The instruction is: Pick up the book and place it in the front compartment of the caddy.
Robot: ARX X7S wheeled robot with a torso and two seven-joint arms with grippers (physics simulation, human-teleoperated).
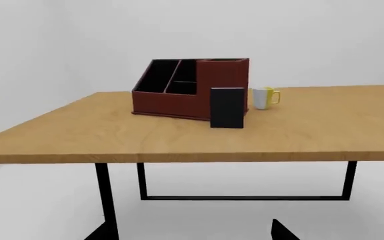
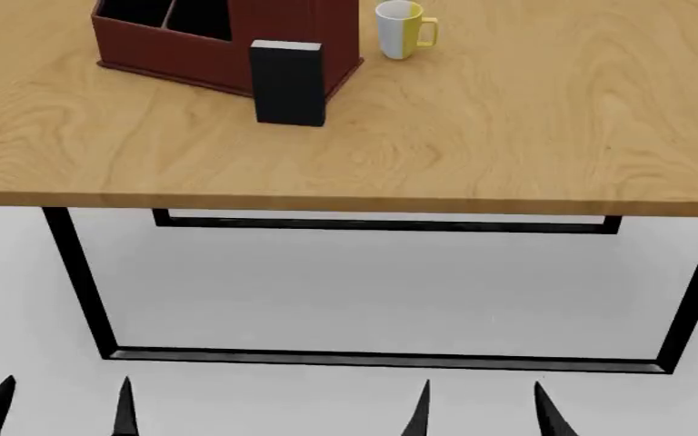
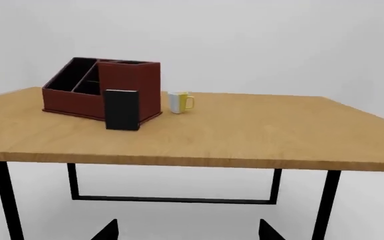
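Still at the approach step: book [image 2: 288,82] standing upright on the surface [image 2: 471,136], against the caddy [image 2: 204,45]. Left claw [image 2: 64,409] and right claw [image 2: 480,411] both spread, empty, needing raising toward it.

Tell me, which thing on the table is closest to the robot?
The book. It stands upright in front of the caddy, nearest the table's front edge. The mug sits farther back, right of the caddy.

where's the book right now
In the head view the book stands upright on the table, left of centre, right in front of the caddy, with the mug to its right.
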